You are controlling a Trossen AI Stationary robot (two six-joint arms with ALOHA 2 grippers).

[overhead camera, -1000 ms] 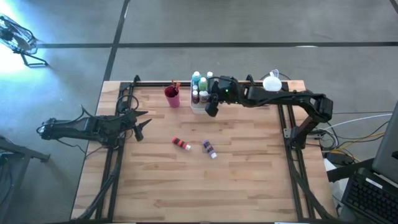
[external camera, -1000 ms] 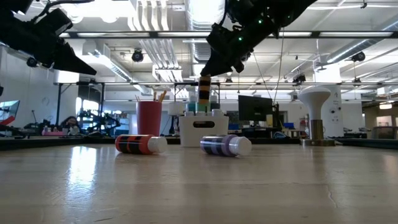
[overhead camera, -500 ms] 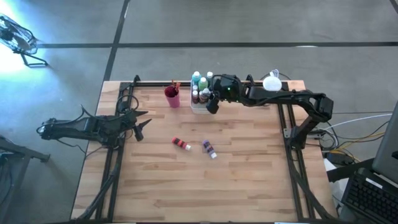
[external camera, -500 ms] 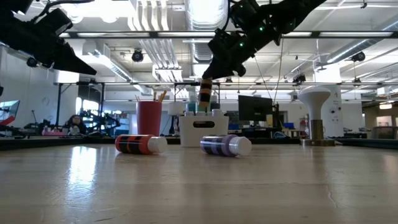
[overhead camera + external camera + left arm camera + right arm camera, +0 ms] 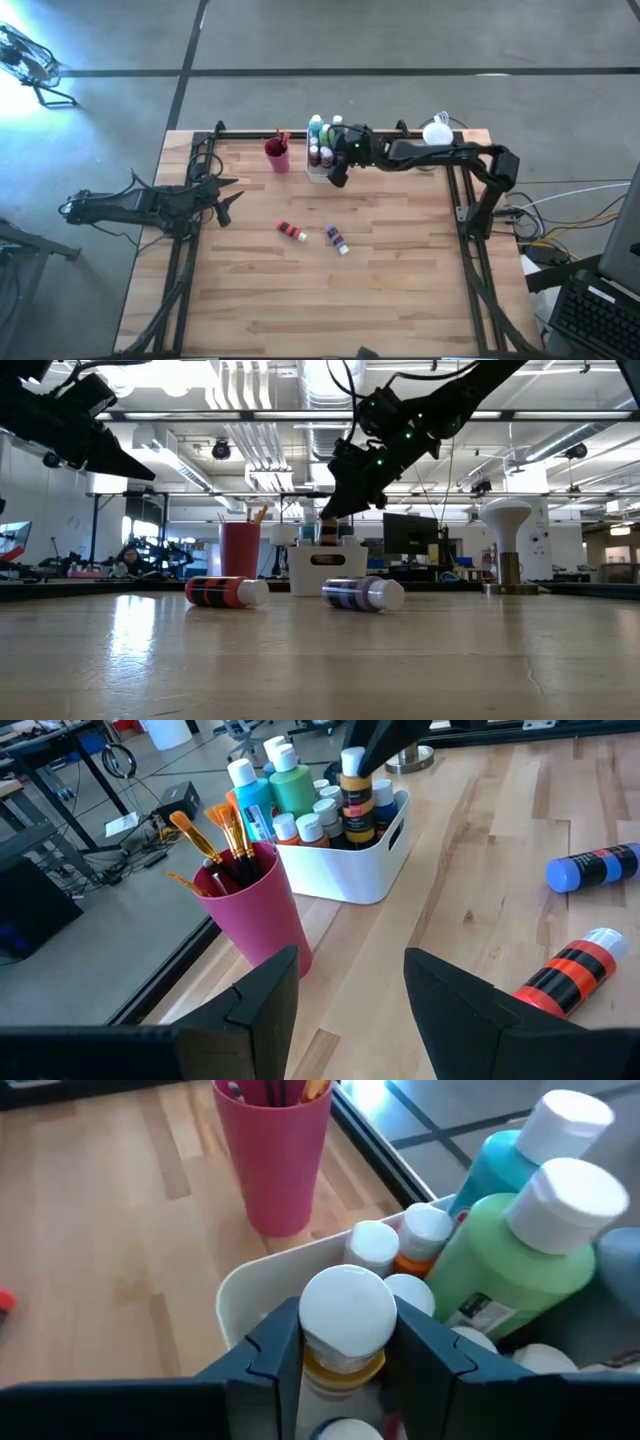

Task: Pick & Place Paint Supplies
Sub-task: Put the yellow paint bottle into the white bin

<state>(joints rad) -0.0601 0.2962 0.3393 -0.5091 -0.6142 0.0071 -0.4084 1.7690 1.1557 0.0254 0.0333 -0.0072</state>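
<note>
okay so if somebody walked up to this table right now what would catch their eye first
Probably the right gripper at the table's far edge, shut on a yellow-and-black striped bottle and holding it in the white tray among the other paint bottles. Next to the tray stands a magenta cup holding orange-tipped brushes. Nearer the middle, a red bottle and a purple bottle lie on their sides, while the left gripper waits open at the left edge.

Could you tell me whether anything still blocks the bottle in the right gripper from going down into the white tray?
Nothing visible does: the right gripper holds the yellow-banded bottle upright, already lowered among the other bottles inside the white tray.
</note>
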